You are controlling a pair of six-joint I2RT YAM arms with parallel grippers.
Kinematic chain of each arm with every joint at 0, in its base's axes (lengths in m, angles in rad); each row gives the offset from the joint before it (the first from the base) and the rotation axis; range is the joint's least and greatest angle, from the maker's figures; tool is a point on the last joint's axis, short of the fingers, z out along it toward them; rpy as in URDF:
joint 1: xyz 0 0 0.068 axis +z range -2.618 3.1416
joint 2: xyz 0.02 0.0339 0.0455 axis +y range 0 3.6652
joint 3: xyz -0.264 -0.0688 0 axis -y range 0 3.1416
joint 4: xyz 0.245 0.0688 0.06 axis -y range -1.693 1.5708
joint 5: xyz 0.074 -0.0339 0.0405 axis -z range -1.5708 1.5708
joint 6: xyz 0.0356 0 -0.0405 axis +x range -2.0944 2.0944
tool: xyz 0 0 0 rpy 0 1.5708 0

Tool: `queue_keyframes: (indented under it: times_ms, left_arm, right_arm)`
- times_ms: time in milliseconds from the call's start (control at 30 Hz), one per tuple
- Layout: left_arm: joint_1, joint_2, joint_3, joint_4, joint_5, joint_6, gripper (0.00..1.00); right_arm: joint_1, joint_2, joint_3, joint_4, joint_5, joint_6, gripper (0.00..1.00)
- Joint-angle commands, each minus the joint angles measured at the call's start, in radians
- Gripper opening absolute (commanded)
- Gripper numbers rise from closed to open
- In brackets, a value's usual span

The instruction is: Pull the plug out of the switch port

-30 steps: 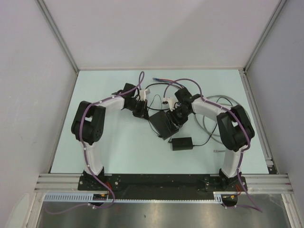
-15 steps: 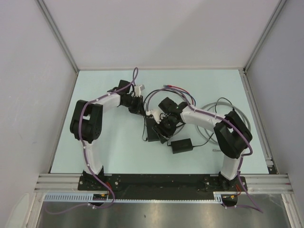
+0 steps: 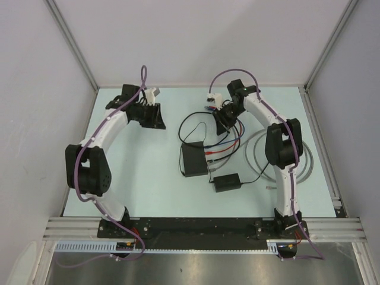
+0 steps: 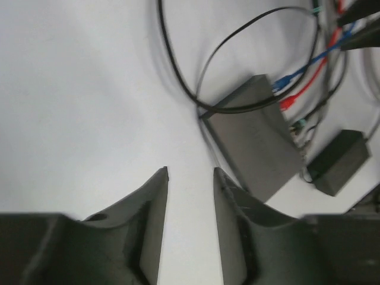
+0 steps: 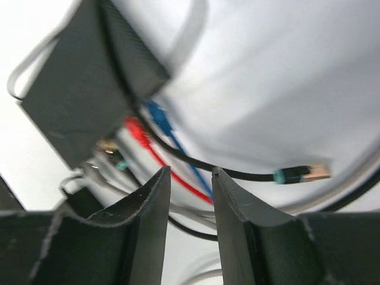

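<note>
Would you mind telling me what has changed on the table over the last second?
The left gripper and right gripper pulled back from the switch box toward the far edge and now stand open and empty. The box swung from skewed to square and slid slightly left. A gold-tipped plug lies loose. The adapter brick stayed put.

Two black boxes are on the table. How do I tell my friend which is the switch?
Look at the middle of the pale table. The switch is the wide, flat black box beside a smaller, chunkier adapter brick. Only it has a red cable and a blue cable reaching its edge.
</note>
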Motion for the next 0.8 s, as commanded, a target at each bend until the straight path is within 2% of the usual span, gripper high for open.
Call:
queue_keyframes:
  times_ms: [0, 100, 133, 167, 267, 367, 533, 767]
  left_arm:
    - [-0.056, -0.071, 0.056, 0.111, 0.263, 0.045, 0.24]
    - [-0.142, 0.023, 0.197, 0.087, 0.313, 0.051, 0.02]
    - [-0.159, 0.058, 0.209, 0.085, 0.32, 0.055, 0.0]
    - [-0.173, 0.069, 0.196, 0.097, 0.315, 0.057, 0.0]
    - [-0.196, 0.122, 0.131, 0.14, 0.332, 0.034, 0.0]
    - [-0.204, 0.165, 0.073, 0.153, 0.341, 0.009, 0.0]
    - [-0.205, 0.232, 0.039, 0.156, 0.35, 0.022, 0.0]
    - [-0.228, 0.307, 0.047, 0.125, 0.304, 0.051, 0.0]
  right_arm:
    - [-0.024, 0.065, 0.093, -0.132, -0.095, -0.181, 0.38]
    - [-0.048, 0.077, 0.1, -0.168, -0.16, -0.252, 0.43]
    - [-0.051, 0.077, 0.096, -0.17, -0.171, -0.258, 0.45]
    - [-0.056, 0.077, 0.09, -0.173, -0.181, -0.269, 0.49]
    - [-0.055, 0.047, 0.035, -0.165, -0.214, -0.326, 0.52]
    - [-0.033, 0.01, -0.051, -0.092, -0.179, -0.363, 0.55]
    - [-0.001, -0.045, -0.186, 0.023, -0.119, -0.426, 0.56]
    - [0.031, -0.056, -0.225, 0.18, -0.096, -0.335, 0.54]
